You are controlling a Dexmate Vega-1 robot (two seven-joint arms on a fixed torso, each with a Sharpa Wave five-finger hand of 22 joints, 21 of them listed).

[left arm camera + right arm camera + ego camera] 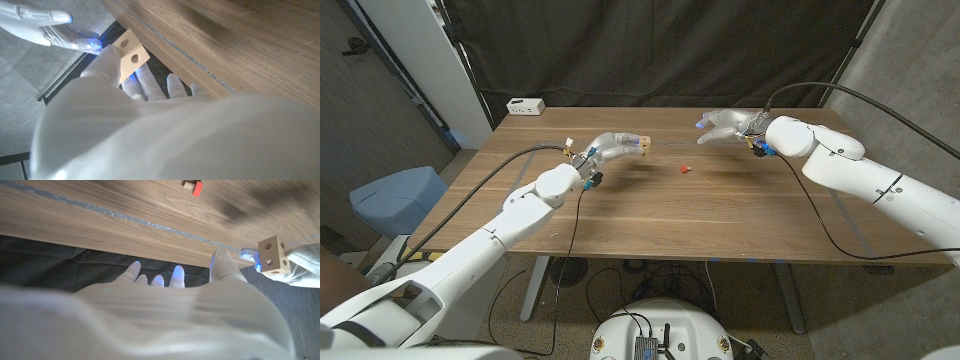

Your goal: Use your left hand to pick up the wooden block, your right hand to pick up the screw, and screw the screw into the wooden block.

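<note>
While both arms reach in from the near corners in the head view, the left hand (603, 152) is raised over the left half of the wooden table (720, 205), its fingers closed around the wooden block (642, 145), which sits at the fingertips clear of the tabletop. Seen from the left wrist, the block (131, 54) shows what the head view is too small to give: a pale face with two round holes, pinched between the thumb and the other fingers (145, 82), with the right hand's blue-lit fingertips (82, 42) in the background. From the right wrist the block (273, 255) shows as a cube with holes on more than one face, held by the left hand (300, 265).

Farther out, the screw (686, 168) lies on the table between the two hands, apart from both; its red head and pale threaded end are plain in the right wrist view (193, 185).

Beyond it, the right hand (728, 125) hovers above the far right part of the table, fingers spread and extended toward the left, holding nothing; the right wrist view shows its fingertips (156, 280) apart over the table's far edge. A white power strip (525, 106) rests at the far left corner.
</note>
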